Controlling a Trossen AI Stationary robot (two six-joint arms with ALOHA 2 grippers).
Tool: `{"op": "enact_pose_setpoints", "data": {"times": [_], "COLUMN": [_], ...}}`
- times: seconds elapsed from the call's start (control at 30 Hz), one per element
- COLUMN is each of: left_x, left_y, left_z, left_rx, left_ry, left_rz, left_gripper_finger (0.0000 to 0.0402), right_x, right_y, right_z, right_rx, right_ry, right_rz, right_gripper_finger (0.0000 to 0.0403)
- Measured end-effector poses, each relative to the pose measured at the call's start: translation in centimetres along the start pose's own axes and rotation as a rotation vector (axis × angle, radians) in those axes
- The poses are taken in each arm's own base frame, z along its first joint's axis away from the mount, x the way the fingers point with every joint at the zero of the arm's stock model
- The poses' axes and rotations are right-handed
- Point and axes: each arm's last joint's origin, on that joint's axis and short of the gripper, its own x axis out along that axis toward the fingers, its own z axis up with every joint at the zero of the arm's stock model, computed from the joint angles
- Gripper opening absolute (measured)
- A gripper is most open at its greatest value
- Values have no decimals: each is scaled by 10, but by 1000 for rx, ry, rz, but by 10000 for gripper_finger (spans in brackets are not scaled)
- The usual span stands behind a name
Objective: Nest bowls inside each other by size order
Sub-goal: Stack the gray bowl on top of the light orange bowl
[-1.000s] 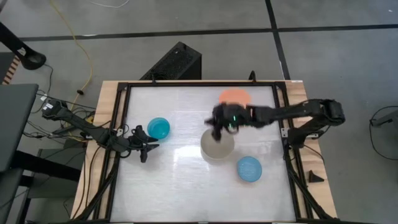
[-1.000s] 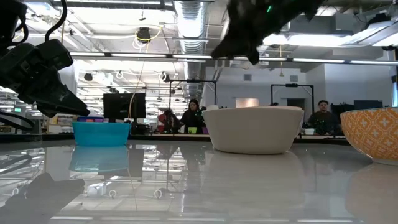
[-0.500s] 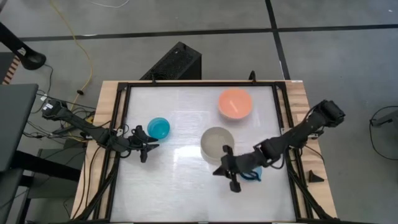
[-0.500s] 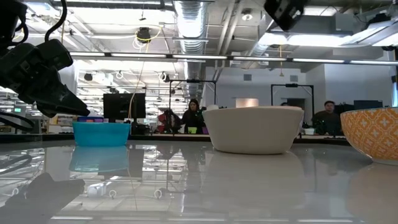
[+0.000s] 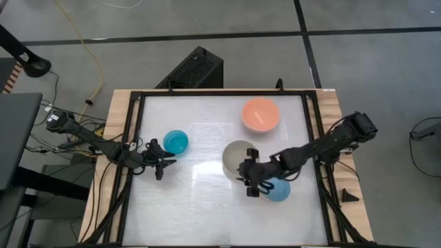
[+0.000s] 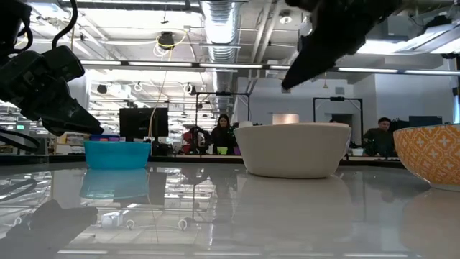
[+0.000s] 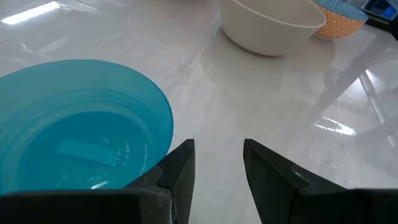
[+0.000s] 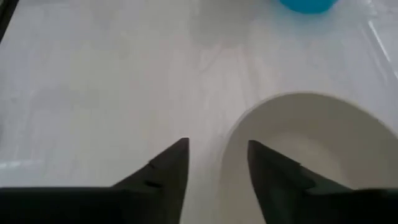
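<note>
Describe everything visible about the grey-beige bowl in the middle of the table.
The grey-beige bowl is round, smooth, plain and matte, plastic by its look, with a wide rim tapering to a narrower base. It stands upright and empty on the white table, right of centre, apart from the other bowls. The right gripper hovers at its near edge with jaws open; contact cannot be told.

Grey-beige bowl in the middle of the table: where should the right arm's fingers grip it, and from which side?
Grip the rim. The grey-beige bowl sits upright, mouth up, with a thin wall and smooth rounded sides, so they give little purchase. Come from above with one finger inside and one outside. The right gripper is open beside its near edge; the light blue bowl is close by, so keep clear of that side.
</note>
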Motion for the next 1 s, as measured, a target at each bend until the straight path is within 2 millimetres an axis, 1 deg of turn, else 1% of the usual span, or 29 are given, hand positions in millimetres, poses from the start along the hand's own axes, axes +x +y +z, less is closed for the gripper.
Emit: {"op": "enact_pose_setpoints", "data": {"times": [0.1,0.17,0.4,0.53,0.6,0.7,0.77,0.87,0.9,0.97,1.0], "left_x": [0,0,0,0,0,0,0,0,0,0,0], "left_y": [0,0,0,0,0,0,0,0,0,0,0], "left_z": [0,0,0,0,0,0,0,0,0,0,0], "left_rx": [1,1,1,1,1,2,2,1,1,1,1], "left_ry": [1,1,1,1,1,2,2,2,1,2,1], "left_rz": [1,2,1,1,1,1,2,1,1,2,2], "left_gripper_finger": [125,125,125,125,125,125,125,125,125,125,125], "right_x": [8,14,47,61,67,70,67,59,54,43,36], "right_y": [-1,-1,-4,-7,-7,-5,-3,-1,0,3,5], "right_z": [-4,-7,-24,-24,-21,-17,-10,3,8,26,38], "right_rx": [-9,-14,-36,-24,-7,-21,-34,-41,-52,-10,13], "right_ry": [39,65,176,218,238,279,294,303,300,263,218], "right_rz": [24,25,-55,-83,-95,-104,-105,-104,-101,-87,-79], "right_gripper_finger": [230,237,239,234,218,173,128,45,29,28,31]}}
